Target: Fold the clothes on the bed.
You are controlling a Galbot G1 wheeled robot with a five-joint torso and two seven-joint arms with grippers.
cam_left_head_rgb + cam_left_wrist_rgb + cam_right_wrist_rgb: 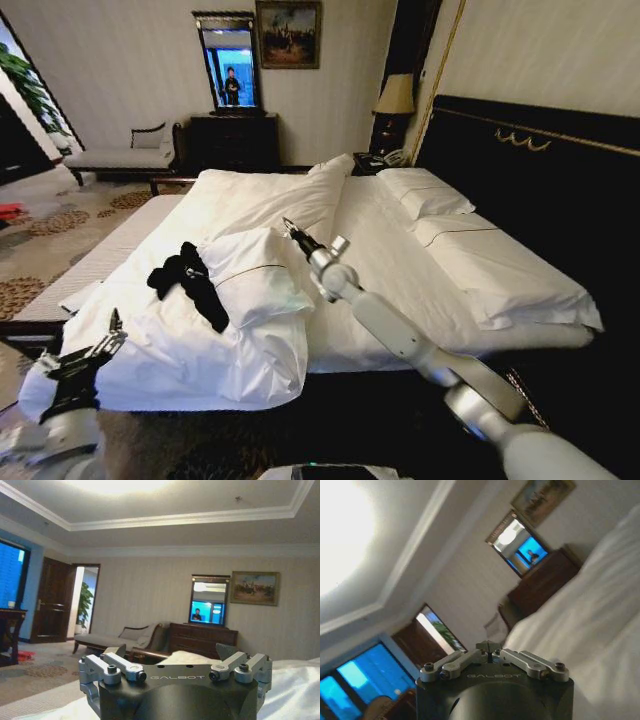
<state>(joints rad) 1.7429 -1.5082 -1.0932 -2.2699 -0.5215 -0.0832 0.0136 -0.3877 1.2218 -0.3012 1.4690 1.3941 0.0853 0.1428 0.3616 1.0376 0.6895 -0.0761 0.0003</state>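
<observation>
"GALBOT" on left gripper [172, 656] body & right gripper [490, 647] body.

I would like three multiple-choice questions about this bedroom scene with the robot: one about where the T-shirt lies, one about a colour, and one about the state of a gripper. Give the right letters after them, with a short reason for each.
1. Where is the black T-shirt?
A. crumpled on the white duvet near the foot of the bed
B. hanging on the headboard
C. on the carpet

2. What colour is the duvet?
A. dark brown
B. white
C. blue

3. How is the left gripper?
A. shut on the T-shirt
B. shut on a pillow
C. open and holding nothing

Answers: 1 A, the head view shows it bunched on the duvet beside a pillow. 2 B, the bedding is white throughout. 3 C, its fingers stand apart at the edge of the duvet, away from the shirt. The right gripper reaches over the bed, shut and empty.
</observation>
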